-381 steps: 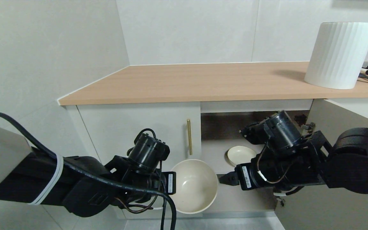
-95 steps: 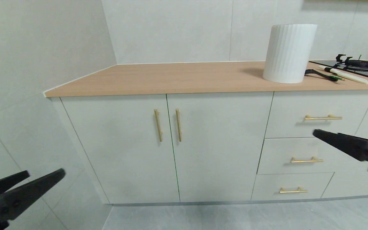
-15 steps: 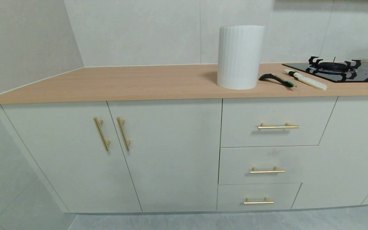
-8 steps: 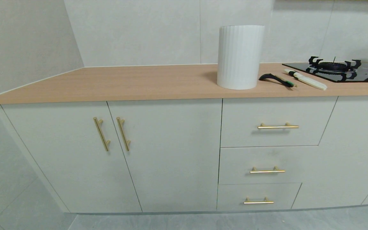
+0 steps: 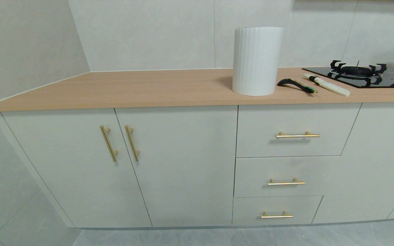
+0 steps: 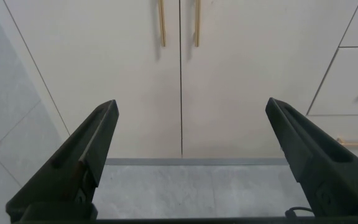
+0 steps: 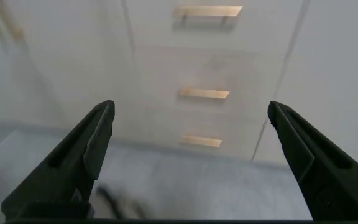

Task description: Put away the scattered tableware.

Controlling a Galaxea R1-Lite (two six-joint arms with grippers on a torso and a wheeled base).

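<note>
Wooden counter (image 5: 149,89) carried the loose tableware: a black-handled utensil (image 5: 292,83) and a long pale utensil (image 5: 327,85). They lay side by side just beside the white ribbed holder (image 5: 257,61), between it and the hob (image 5: 361,73). Both looked light, stiff and thin. Lying flat, they would likely skid on the smooth wood. The best pinch was probably across the handle, for the black one at its raised curved end. Left tool (image 6: 190,109) was spread wide and empty, facing shut cabinet doors (image 6: 247,81). Right tool (image 7: 190,107) was also spread and empty, facing shut drawers (image 7: 210,68).
</note>
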